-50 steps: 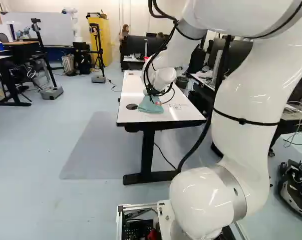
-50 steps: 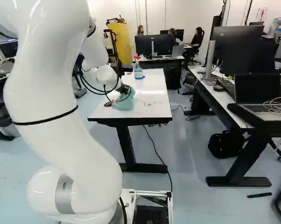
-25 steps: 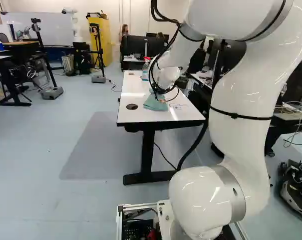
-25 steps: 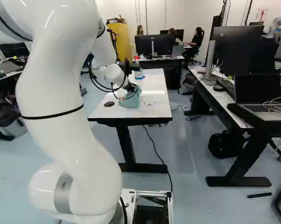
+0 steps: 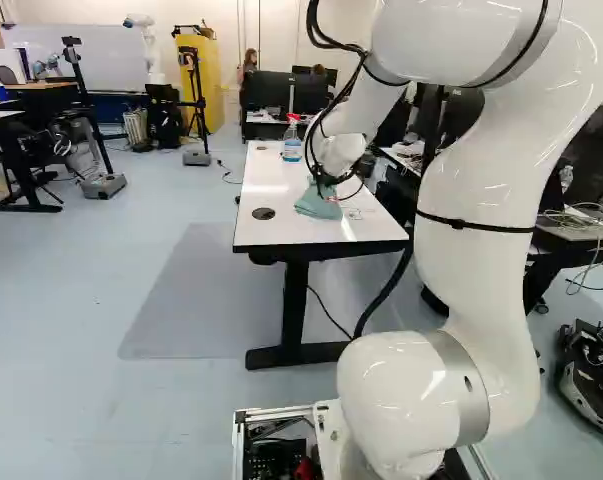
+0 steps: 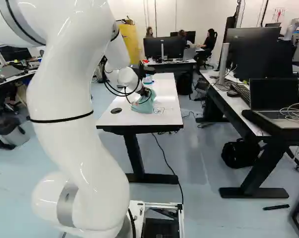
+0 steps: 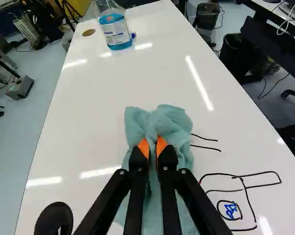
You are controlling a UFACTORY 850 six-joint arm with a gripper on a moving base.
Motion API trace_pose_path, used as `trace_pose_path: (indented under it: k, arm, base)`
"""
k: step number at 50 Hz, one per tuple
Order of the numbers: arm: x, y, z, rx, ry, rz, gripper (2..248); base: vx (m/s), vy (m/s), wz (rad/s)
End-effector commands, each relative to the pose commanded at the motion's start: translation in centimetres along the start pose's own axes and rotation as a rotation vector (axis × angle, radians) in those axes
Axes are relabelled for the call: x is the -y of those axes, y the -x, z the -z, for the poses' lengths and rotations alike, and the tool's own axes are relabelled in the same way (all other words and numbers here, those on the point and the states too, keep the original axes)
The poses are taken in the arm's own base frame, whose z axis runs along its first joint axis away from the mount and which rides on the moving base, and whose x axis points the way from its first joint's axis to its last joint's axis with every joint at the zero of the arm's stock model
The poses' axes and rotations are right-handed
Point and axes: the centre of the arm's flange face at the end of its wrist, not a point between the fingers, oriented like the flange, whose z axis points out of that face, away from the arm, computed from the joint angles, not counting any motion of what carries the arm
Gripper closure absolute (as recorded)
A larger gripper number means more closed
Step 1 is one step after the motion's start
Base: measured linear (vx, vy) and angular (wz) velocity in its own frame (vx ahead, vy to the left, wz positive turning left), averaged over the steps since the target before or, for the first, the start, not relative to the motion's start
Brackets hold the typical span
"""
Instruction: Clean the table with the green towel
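Green cloth towel (image 7: 175, 120): shifted rightward over the long white surface (image 7: 88, 122), carried with the black two-fingered claw (image 6: 145, 92); now bunched upon it.
Claw: clamped on the towel, cloth pinched from both sides.
Clear bottle of blue liquid (image 7: 117, 30): stood ahead of the towel, well apart.

Blue-green towel (image 7: 170, 120) – white table (image 7: 96, 103)

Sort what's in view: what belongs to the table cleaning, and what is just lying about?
Job:
green towel, held in the pincer
white table
marker drawing on it

Lying about:
spray bottle, untouched, though perhaps cleaner
open laptop
black bag
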Motion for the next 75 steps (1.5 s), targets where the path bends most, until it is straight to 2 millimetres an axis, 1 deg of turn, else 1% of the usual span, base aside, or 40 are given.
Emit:
trace_pose_path:
  k: [33, 75]
  arm:
    - [-0.4, 2.4, -3.0, 0.061, 0.013, 0.003, 212]
    - [-0.4, 3.0, -3.0, 0.132, 0.013, 0.003, 212]
  base:
    - [0.0, 0.0, 0.0]
    - [0.0, 0.0, 0.0]
